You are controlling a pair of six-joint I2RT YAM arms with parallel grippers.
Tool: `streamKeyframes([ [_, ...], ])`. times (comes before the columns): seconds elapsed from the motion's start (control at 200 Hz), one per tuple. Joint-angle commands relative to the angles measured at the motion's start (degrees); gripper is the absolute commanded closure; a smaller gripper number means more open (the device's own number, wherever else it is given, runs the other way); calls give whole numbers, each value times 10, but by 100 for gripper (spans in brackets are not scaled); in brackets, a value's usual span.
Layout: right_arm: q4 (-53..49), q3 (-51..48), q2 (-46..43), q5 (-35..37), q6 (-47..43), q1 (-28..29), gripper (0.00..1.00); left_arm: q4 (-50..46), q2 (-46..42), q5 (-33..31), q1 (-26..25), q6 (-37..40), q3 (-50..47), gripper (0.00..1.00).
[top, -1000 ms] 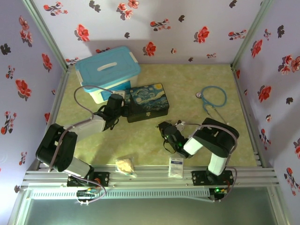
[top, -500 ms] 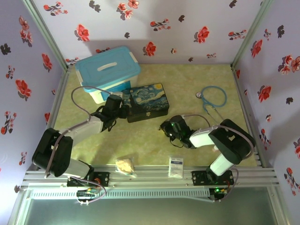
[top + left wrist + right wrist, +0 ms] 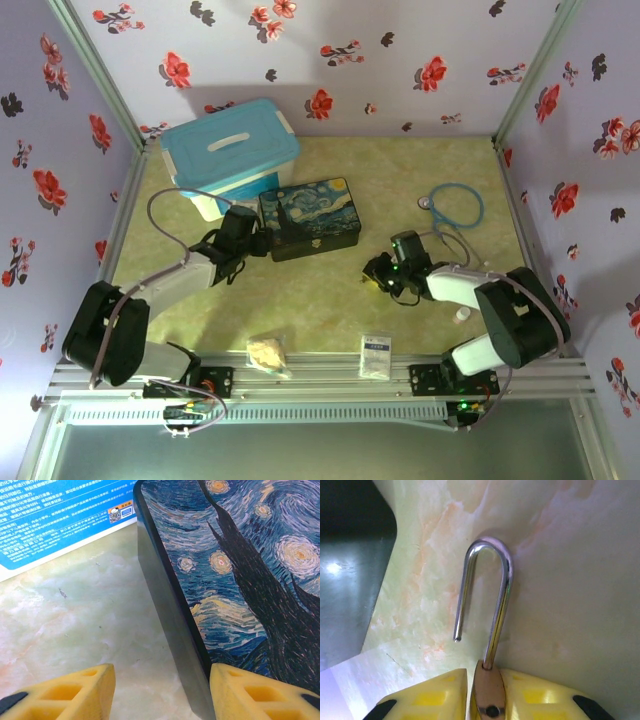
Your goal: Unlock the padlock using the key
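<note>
- Plainly, your right gripper [image 3: 483, 677] is opening around the small brass-yellow padlock [image 3: 487, 700]; its 2 yellow fingers [image 3: 432, 695] stand on either side of the body, just above the pale green marbled table [image 3: 570, 580].
- Look at the thin silver U-shaped shackle [image 3: 502, 605]: 1 leg runs into the body, while the other ends free in the air, clear of the body. By that, I judge the lock already sprung, so the main step reads as done.
- The keyhole end of the body lies past the bottom of the right wrist view, so you cannot tell whether the tiny dark key sits in it.
- In the top view the right gripper [image 3: 385, 272] is low over the table, right of centre, well apart from the left arm.
- Your left gripper [image 3: 160, 680] stands open, holding nothing, its fingers astride the near edge of the painted starry-night tin box [image 3: 250, 580].
- What is left, as I judge it: confirm the shackle swings free, then let the padlock go.
</note>
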Motion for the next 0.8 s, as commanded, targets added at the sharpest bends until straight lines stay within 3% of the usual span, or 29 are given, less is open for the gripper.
streamKeyframes([
  [0.0,-192,-11,32,36,-81,-21,71,-44,-7,-1,4,-4,-17,47],
  [0.25,-276,26,36,83,-149,-36,68,-49,-8,3,4,-6,-19,46],
  [0.38,-329,67,32,117,-182,-34,58,-52,-14,3,4,-5,-19,46],
  [0.48,-380,110,21,168,-208,-17,54,-60,-22,3,3,-7,-17,46],
  [0.605,-395,144,25,176,-214,15,51,-72,-44,6,3,-16,-15,44],
  [0.77,-404,189,43,227,-202,78,43,-79,-92,26,-2,-45,-22,19],
  [0.795,-404,193,43,229,-198,80,43,-77,-100,30,-5,-50,-26,9],
])
